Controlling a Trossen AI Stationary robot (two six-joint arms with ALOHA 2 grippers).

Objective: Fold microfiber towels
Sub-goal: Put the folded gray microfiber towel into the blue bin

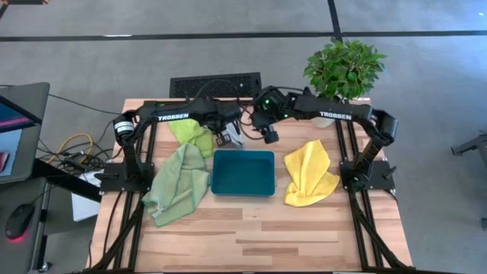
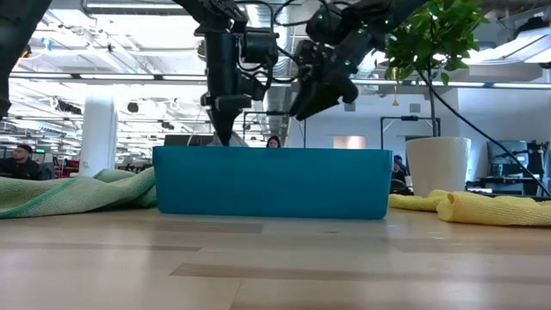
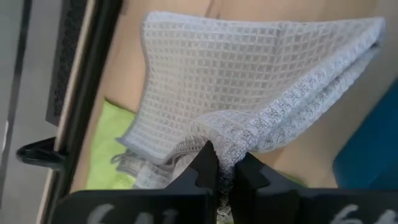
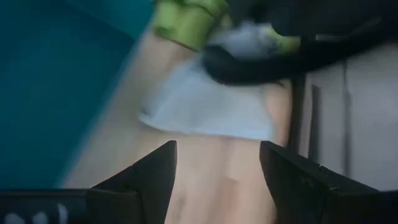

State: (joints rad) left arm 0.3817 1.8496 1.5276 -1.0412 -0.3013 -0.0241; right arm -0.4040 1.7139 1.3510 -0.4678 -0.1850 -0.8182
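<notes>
My left gripper is shut on the light grey towel, just behind the teal tray's far left corner. It also shows in the high view. The lime green towel lies under and beside the grey one. The pale sage towel lies crumpled left of the tray. The yellow towel lies crumpled to its right. My right gripper is open and empty, hanging above the table behind the tray, pointed toward the grey towel. My left gripper pinches a bunched-up fold of the grey towel between its two fingertips. The fingers come from above, pointing down. The pinched part is drawn up into a ridge. The rest of the towel hangs above the table and the lime green towel.
The teal tray stands at the table's middle. A potted plant stands at the far right corner. A dark keyboard-like panel lies at the far edge. The near half of the wooden table is bare. People show in the room beyond.
</notes>
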